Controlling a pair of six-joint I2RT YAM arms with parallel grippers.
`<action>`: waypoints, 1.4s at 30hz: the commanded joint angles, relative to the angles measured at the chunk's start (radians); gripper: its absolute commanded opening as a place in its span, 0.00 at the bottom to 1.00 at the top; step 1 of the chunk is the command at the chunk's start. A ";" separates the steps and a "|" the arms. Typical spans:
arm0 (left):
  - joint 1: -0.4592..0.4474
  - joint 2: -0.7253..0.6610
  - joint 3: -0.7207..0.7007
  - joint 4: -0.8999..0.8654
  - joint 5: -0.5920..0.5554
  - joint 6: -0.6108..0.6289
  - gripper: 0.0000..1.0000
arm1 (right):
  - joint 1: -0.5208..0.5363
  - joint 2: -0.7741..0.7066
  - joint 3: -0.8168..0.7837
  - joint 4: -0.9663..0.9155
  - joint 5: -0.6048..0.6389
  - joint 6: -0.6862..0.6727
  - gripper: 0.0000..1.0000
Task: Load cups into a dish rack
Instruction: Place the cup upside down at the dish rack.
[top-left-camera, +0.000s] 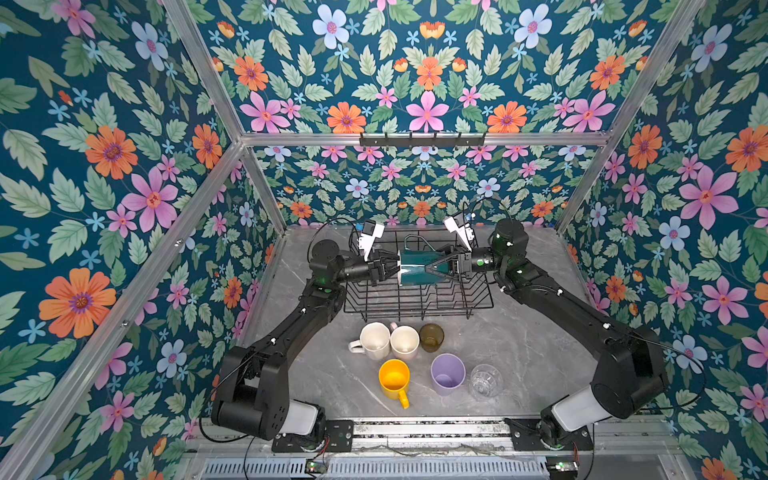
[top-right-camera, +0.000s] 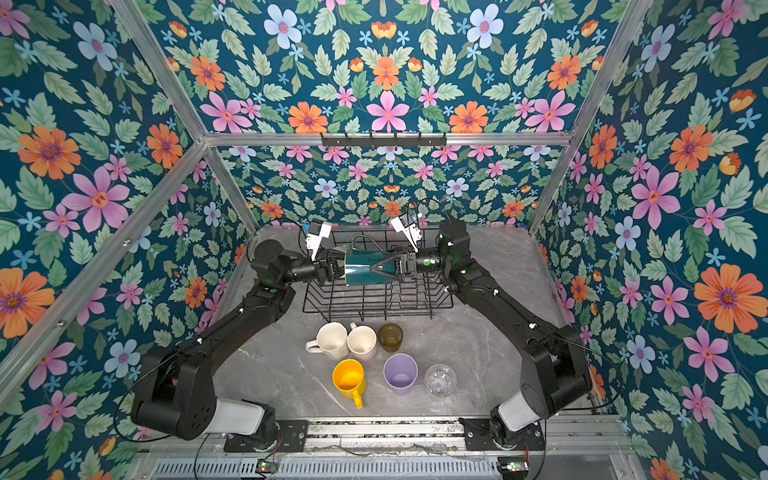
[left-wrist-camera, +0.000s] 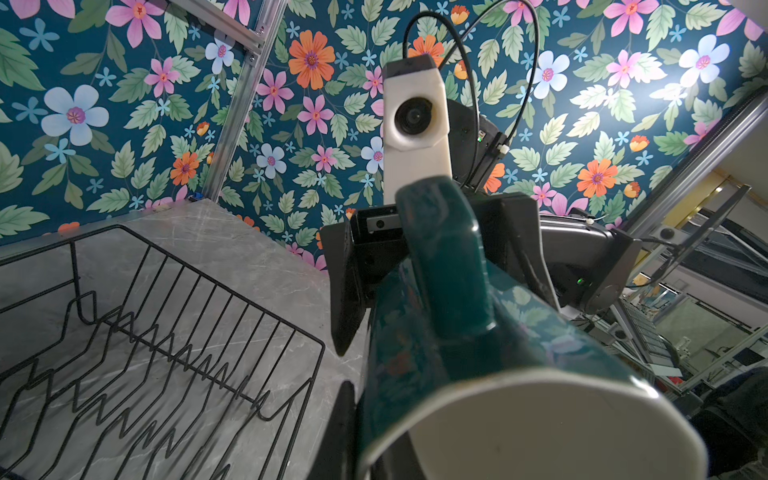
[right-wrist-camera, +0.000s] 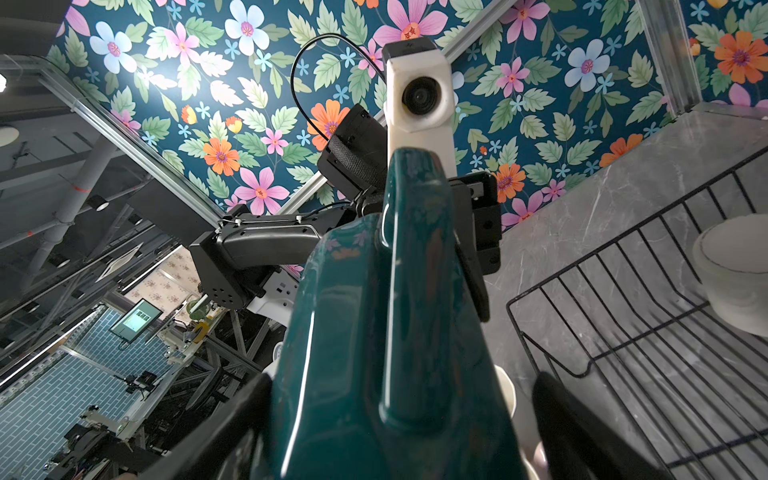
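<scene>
Both top views show the left gripper (top-left-camera: 392, 269) pinching the dark green mug (top-left-camera: 412, 277) by its rim, the right gripper (top-left-camera: 430, 269) spread around it. It is probably slick, breakable ceramic, so the rim seems the best hold.

Cannot see left gripper (top-left-camera: 394, 269) inner finger, hidden inside dark green mug (top-left-camera: 415, 272); blurred, edge-cropped pale cup (right-wrist-camera: 735, 282) behind dish rack (right-wrist-camera: 582, 311) wires.

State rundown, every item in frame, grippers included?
dark green mug: sideways, held over rack
left gripper: shut on mug rim
right gripper: open, straddling mug body
dish rack: upright on table
white mug: upright, unloaded
cream mug: upright, unloaded
olive glass: upright, unloaded
yellow mug: upright, unloaded
lilac tumbler: upright, unloaded
clear glass: upright, unloaded
</scene>
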 joint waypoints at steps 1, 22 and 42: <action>-0.003 -0.001 0.007 0.100 0.025 -0.031 0.00 | 0.006 0.009 0.012 0.011 0.001 -0.014 0.94; -0.003 0.028 0.001 0.269 0.048 -0.165 0.00 | 0.035 0.032 0.040 -0.009 -0.024 -0.013 0.80; -0.003 0.034 0.010 0.272 0.036 -0.169 0.00 | 0.037 0.043 0.046 0.021 -0.040 0.045 0.00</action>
